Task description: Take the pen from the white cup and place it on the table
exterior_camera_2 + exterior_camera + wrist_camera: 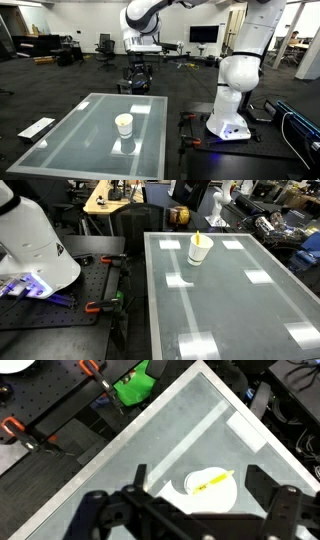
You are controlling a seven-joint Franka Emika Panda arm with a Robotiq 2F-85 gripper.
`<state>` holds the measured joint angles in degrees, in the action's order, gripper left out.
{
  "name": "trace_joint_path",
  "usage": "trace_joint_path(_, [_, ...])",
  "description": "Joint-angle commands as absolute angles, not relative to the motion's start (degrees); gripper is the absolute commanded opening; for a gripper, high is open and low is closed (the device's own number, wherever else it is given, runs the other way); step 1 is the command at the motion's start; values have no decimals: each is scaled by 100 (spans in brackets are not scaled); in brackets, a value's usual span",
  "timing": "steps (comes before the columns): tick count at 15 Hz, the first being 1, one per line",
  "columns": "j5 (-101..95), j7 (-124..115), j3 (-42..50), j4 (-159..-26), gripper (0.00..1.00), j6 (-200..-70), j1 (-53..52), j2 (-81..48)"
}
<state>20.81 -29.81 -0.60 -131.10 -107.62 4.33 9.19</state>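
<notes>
The white cup (200,249) stands on the greenish glass table (240,310) near its far end, with the thin yellow pen (197,237) sticking out of its top. It also shows in an exterior view (124,124). In the wrist view I look down into the cup (210,493) and see the pen (214,481) lying across its inside. My gripper (139,79) hangs high above the table over the cup. In the wrist view its fingers (190,510) are spread wide on either side of the cup and hold nothing.
A black perforated bench (45,305) with orange-handled clamps (100,306) sits beside the table, carrying the robot base (228,110). A green object (133,385) lies at the bench edge. Office chairs and desks stand beyond the table's far end.
</notes>
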Motion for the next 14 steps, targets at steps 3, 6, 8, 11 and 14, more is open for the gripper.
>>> trace_joint_path(3, [2526,-3170,52,-13017,100,-11253,377,252])
trace_joint_path(6, [2773,-3126,65,-12988,100,-11380,347,-68])
trace_joint_path(8, [2872,-3150,61,-12972,100,-11489,323,-259])
trace_joint_path(11, [3107,-3106,68,-12871,100,-11549,303,-570])
trace_joint_path(14, [3049,-2913,90,-12981,100,-11481,297,-520])
